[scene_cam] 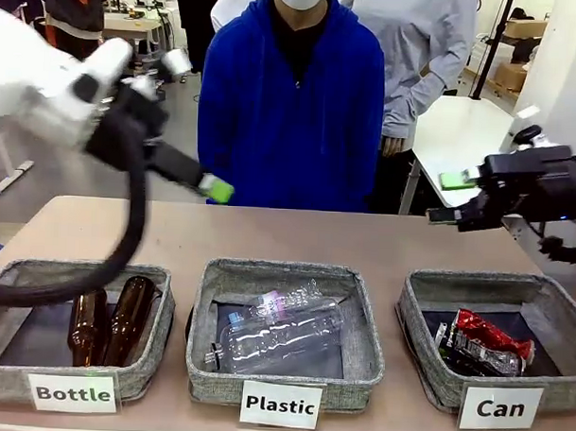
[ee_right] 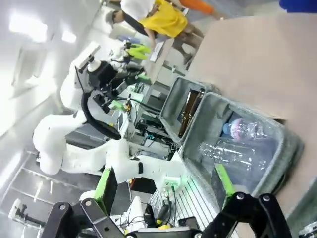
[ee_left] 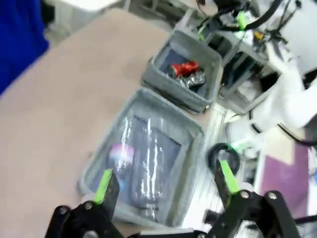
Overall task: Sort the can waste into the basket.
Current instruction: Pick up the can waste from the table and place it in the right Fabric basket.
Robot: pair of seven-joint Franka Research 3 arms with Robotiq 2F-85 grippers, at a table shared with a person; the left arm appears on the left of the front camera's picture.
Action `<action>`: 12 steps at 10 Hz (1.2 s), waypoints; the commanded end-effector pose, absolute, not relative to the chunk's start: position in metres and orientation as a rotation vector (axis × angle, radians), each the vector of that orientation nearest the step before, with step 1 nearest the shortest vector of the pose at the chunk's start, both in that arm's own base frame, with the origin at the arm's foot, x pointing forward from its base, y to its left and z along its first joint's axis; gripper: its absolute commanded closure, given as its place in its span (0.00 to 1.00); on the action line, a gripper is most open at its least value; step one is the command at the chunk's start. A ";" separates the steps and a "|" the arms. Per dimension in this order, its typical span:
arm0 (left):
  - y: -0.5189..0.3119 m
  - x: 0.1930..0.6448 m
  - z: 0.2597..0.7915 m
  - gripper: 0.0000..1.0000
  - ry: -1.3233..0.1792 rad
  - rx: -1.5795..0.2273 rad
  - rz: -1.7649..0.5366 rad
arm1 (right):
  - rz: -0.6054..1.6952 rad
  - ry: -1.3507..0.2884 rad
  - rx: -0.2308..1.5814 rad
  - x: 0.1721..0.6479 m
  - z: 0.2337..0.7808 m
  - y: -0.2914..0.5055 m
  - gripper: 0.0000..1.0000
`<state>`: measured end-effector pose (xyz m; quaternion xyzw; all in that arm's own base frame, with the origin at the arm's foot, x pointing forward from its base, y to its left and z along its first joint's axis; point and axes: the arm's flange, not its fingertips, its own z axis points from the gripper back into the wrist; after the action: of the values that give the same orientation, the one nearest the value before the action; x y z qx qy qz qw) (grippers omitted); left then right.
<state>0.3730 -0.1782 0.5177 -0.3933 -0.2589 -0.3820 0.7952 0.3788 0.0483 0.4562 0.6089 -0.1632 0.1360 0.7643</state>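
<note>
Both grippers' fingers spread, empty — Can basket (scene_cam: 426,320) sits below right gripper (scene_cam: 449,197), well apart from left gripper (scene_cam: 213,186).

Open claw (ee_left: 166,184) above plastic basket (ee_left: 190,144)

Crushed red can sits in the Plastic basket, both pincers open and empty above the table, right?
Not quite. The front view shows the crushed red can in the basket labelled Can, not the Plastic basket, which holds clear bottles. The rest stands: left pincer and right pincer are open and empty above the table.
</note>
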 end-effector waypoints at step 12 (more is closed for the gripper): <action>0.010 0.376 0.451 0.00 -0.538 -1.428 -0.338 | 0.153 -0.366 1.251 0.396 0.431 0.037 0.00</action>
<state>0.3778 0.0040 0.4501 -0.6418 -0.2487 -0.1537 0.7089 0.3981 0.0363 0.4293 0.5847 -0.1701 0.0589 0.7910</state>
